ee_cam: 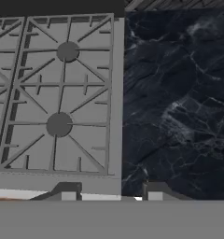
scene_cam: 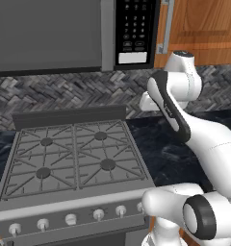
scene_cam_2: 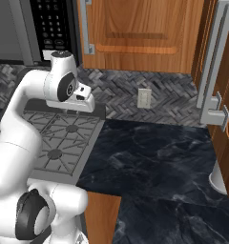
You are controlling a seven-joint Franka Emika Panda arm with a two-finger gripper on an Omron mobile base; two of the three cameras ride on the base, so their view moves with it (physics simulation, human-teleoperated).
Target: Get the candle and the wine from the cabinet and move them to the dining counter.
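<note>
No words or numbers can be read. The microwave's button panel (scene_cam: 134, 29), at the top of the left base view, has tiny white marks, too blurry to read.

cabinet (scene_cam_2: 140, 28), orange-brown wood, door closed

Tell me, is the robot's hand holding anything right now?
No, nothing is held. The gripper hangs open over the stove and black counter, fingertips apart with nothing between them.

Three views over stove (scene_cam: 74, 153), worktop (scene_cam_2: 154, 157)
</note>
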